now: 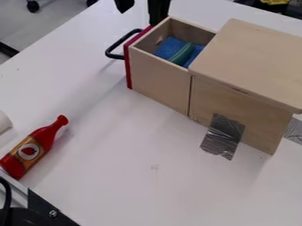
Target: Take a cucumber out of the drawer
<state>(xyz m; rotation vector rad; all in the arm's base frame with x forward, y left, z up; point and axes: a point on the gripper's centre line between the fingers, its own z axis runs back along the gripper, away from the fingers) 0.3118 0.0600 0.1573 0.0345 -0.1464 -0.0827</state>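
White surface [106, 141] holds pale wood drawer [158, 84] w/ curved green cucumber [182, 53] inside, lower right of black two-finger claw [141, 9] (spread, empty), cuke's long axis approx. parallel to red front [127, 66].

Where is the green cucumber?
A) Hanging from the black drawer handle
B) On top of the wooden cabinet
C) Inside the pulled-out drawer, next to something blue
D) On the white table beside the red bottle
C: the green cucumber shows within the walls of the pulled-out drawer, with blue material on both sides of it.
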